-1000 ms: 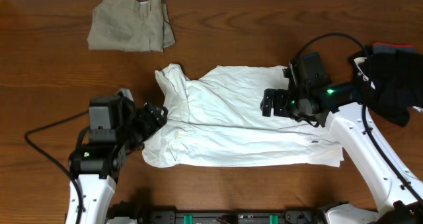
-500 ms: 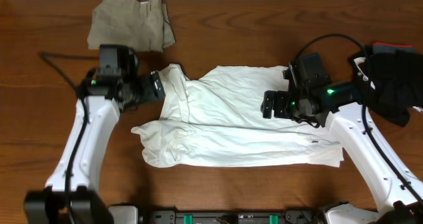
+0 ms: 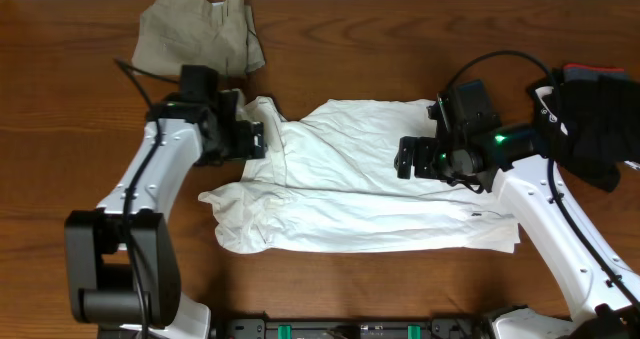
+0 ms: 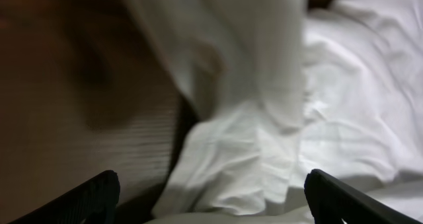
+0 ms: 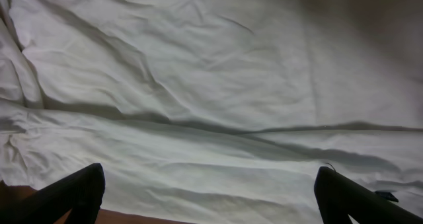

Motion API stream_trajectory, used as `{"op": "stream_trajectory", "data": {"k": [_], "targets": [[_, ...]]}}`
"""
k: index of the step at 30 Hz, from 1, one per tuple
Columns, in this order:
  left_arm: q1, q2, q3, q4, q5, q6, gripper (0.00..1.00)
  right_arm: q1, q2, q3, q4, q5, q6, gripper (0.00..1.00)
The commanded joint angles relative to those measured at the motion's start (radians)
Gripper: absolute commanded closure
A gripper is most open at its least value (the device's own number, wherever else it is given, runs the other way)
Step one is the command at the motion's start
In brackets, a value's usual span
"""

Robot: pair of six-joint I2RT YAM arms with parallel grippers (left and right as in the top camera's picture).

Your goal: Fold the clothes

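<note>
A large white T-shirt (image 3: 360,194) lies crumpled and partly folded across the middle of the wooden table; a small black print shows near its right end. My left gripper (image 3: 256,139) is open over the shirt's upper-left corner, with white cloth (image 4: 264,125) bunched between and ahead of the fingers (image 4: 211,201). My right gripper (image 3: 408,157) is open above the shirt's right half, and smooth white fabric (image 5: 198,85) fills its view between the fingers (image 5: 208,197). Khaki-beige trousers (image 3: 198,34) lie folded at the back left. A black bundle (image 3: 592,119) sits at the right edge.
Bare wooden table (image 3: 60,149) surrounds the shirt on the left and front. A red-edged item (image 3: 600,72) lies with the black bundle. Cables run from both arms over the table.
My left arm has come down and moved a little from the middle of the shirt's left edge to its upper-left corner. The lower-left cloth has dropped flatter. The right arm has not moved.
</note>
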Motion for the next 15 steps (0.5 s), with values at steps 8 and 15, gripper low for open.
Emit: {"op": "stream_trajectory", "data": {"k": [8,15], "targets": [[-0.069,0.051,0.013,0.031,-0.063,0.057,0.09,-0.003,-0.003,0.008,-0.025,-0.002,-0.014,0.01],[-0.064,0.055,0.003,0.055,-0.064,0.058,0.09,-0.003,-0.003,0.008,-0.027,-0.001,-0.014,0.01]]}}
